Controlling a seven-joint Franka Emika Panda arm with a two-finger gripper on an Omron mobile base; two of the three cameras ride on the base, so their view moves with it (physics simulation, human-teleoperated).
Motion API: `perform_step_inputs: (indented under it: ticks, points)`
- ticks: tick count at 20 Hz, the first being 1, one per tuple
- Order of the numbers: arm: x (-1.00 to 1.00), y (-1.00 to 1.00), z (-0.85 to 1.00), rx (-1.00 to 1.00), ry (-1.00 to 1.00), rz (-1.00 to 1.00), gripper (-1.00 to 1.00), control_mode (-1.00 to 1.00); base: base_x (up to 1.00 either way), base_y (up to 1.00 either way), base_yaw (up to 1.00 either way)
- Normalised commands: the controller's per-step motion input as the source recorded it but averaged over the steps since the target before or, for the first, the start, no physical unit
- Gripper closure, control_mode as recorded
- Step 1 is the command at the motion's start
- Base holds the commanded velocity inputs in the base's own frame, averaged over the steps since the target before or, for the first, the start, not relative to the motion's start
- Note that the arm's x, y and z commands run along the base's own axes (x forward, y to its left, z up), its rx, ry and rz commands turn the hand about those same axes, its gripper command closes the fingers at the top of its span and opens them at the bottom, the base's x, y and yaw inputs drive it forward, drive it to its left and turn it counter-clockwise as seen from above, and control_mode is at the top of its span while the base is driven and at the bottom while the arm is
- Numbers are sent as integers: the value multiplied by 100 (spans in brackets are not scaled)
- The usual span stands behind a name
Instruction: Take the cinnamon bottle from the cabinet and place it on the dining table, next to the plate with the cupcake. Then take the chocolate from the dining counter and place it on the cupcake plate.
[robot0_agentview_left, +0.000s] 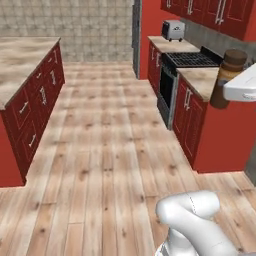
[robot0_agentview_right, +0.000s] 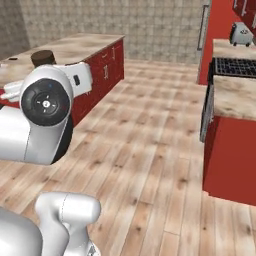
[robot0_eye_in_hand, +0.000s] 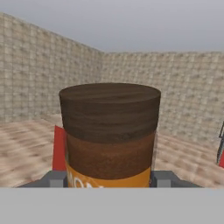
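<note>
The cinnamon bottle (robot0_eye_in_hand: 109, 131) stands upright between my gripper (robot0_eye_in_hand: 109, 178) fingers (robot0_eye_in_hand: 57, 178), which are shut on its body at the orange label. Its dark brown cap faces the hand camera. In the left base view the cinnamon bottle (robot0_agentview_left: 227, 75) hangs at the right, above the small counter, held by the white hand (robot0_agentview_left: 243, 85). From the right base view only the cinnamon bottle's cap (robot0_agentview_right: 43, 57) peeks over the arm. The dining table (robot0_agentview_left: 20, 60) with its marble top (robot0_agentview_right: 75, 46) lies across the floor. The cupcake is out of view.
A stove (robot0_agentview_left: 190, 59), a toaster (robot0_agentview_left: 173, 30) and a marble counter (robot0_agentview_left: 202, 79) on red base cabinets line the right side, under red wall cabinets (robot0_agentview_left: 210, 12). Wide wooden floor (robot0_agentview_left: 110, 150) separates them from the island. A tiled wall closes the far end.
</note>
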Motion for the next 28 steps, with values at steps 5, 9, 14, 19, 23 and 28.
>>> perform_step_inputs:
  ticks: [5,9,14,19,23,28]
  points:
    - [0,0,0,0,0,0,100,100,69,100,5]
    - [0,0,0,0,0,0,100,100,81,100,0]
    - [0,0,0,0,0,0,100,100,78,100,0]
    - [0,0,0,0,0,0,100,100,65,100,0]
    - [0,0,0,0,0,0,100,100,54,100,0]
    - [0,0,0,0,0,0,100,100,53,100,0]
